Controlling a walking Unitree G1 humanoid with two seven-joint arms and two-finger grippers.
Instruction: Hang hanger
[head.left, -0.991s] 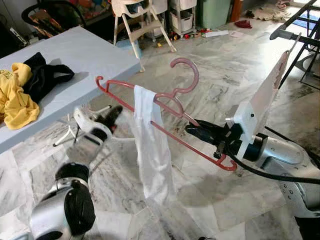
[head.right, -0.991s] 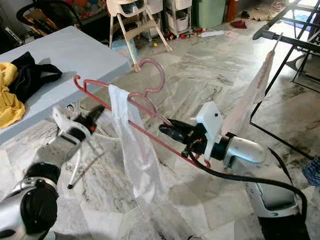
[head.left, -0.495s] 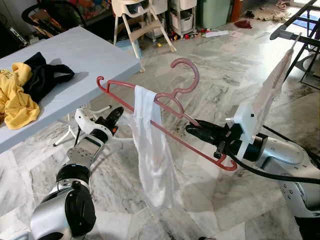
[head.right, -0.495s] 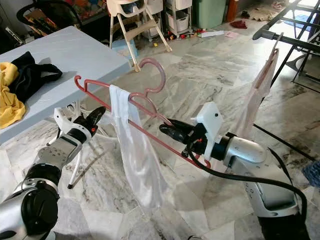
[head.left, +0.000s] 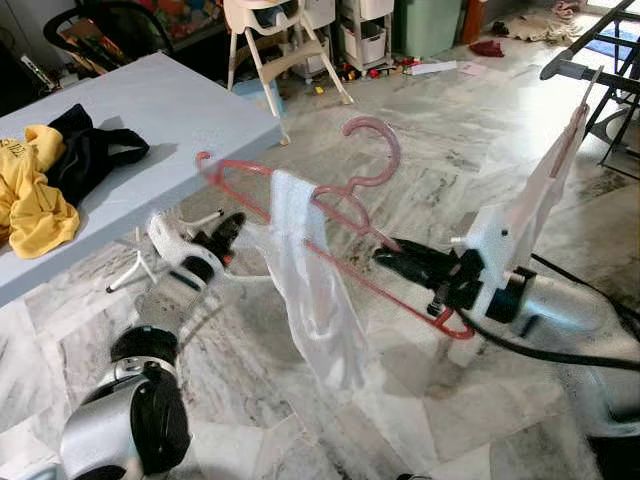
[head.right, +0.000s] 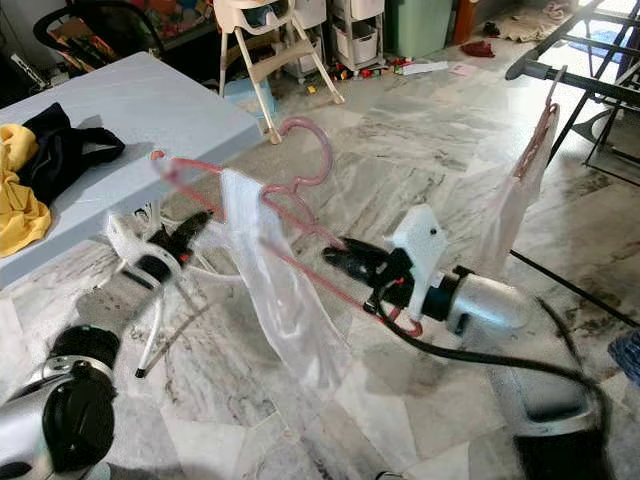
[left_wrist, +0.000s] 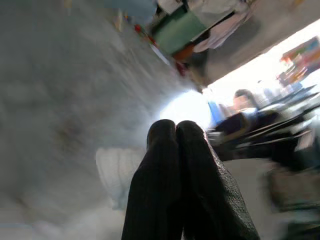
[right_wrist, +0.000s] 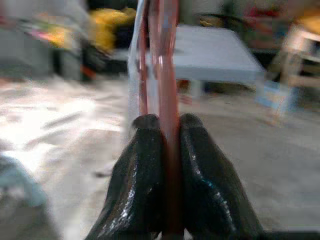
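Here the white cloth (head.left: 315, 295) draped over the pink hanger (head.left: 335, 215) swings out toward the right and blurs, whereas half a second ago it hung nearly straight down; the hanger itself sits at much the same height and tilt. Nearest the camera, the left arm reaches forward and low over the marble floor (head.left: 420, 150), its left gripper (head.left: 222, 233) with jaws pressed together and holding nothing, just left of the cloth. The right gripper (head.left: 392, 258) extends from the right, forearm roughly level, jaws clamped on the hanger's sloping upper arm, with the hook (head.left: 375, 150) rising above and beyond them. Further back on the left, the pale blue bench (head.left: 170, 110) carries yellow and black clothes (head.left: 50, 170). Farthest right stands a black drying rack (head.left: 600, 60) with a pale garment (head.left: 550, 185) hanging from it.
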